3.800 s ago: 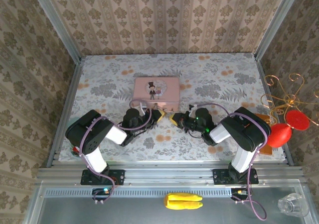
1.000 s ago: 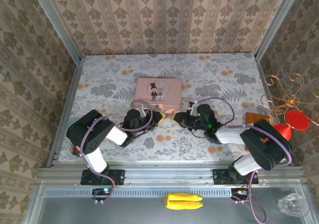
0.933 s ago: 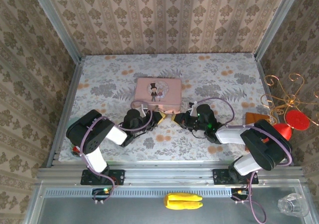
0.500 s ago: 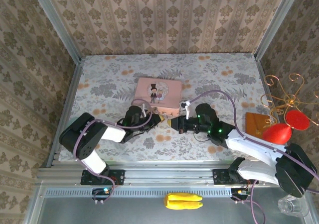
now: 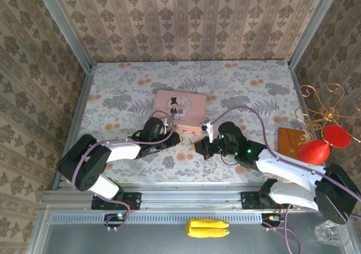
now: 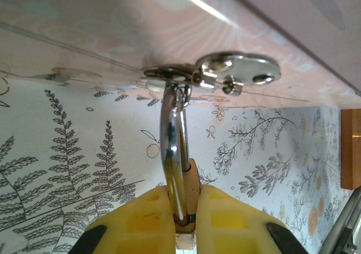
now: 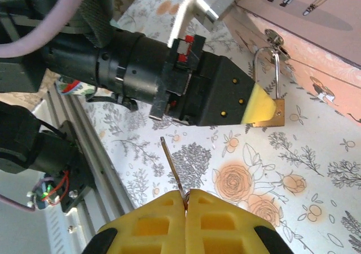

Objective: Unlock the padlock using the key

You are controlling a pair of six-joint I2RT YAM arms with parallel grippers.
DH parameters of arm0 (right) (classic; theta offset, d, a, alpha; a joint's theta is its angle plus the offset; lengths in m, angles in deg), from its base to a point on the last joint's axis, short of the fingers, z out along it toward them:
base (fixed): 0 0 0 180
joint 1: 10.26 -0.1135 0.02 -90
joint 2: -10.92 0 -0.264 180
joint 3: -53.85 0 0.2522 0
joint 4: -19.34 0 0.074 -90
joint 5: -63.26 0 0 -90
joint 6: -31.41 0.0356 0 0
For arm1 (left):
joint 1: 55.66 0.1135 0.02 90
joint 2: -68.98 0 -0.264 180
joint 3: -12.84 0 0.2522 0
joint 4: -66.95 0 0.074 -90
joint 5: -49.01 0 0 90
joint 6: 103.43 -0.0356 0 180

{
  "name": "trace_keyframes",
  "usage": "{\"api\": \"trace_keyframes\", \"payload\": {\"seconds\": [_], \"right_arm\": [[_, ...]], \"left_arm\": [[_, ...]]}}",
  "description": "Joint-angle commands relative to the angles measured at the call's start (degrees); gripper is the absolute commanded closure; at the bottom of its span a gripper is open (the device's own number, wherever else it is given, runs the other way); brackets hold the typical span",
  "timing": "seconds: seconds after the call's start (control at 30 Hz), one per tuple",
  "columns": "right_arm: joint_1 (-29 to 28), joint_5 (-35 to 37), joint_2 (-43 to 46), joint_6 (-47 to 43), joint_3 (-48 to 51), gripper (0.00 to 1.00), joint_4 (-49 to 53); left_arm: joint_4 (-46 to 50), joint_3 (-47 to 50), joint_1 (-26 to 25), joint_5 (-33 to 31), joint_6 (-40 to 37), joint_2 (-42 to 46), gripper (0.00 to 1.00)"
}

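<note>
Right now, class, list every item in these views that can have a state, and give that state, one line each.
Pink rectangular tin: lid shut.
Tiny brass padlock with silvery shackle: hooked through the tin's hasp, shackle apparently closed, no key inserted.
Thin dark-grey metal key: pinched at one end, clear of the padlock.
Left tool: shut on padlock.
Right tool: shut on key.

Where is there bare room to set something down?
Free: the floral table behind the pink rectangular tin, left of it to the metal rail, and right of it up to the brown wooden block. Crowded: in front of the tin, where the left gripper holds the small brass padlock and the right gripper the thin grey key.
</note>
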Motion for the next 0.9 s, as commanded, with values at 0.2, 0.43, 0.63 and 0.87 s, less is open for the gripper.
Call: {"api": "trace_keyframes", "payload": {"seconds": [0.2, 0.43, 0.63, 0.87], "right_arm": [[-2.6, 4.1, -5.5, -1.2, -1.4, 1.00, 1.0], [-3.3, 5.2, -6.0, -2.3, -1.4, 1.00, 1.7], [-3.7, 4.8, -5.8, -3.1, -1.6, 1.00, 1.9], [-4.5, 5.2, -5.6, -3.2, -1.8, 1.00, 0.7]], "left_arm": [[-0.8, 1.1, -0.1, 2.2, -1.2, -0.9, 0.96], [2.0, 2.6, -0.1, 1.0, -2.1, 0.9, 0.83], [8.7, 4.7, -0.9, -7.6, -5.4, 11.7, 0.64], [15.7, 3.9, -6.1, -15.0, -13.5, 29.6, 0.44]]}}
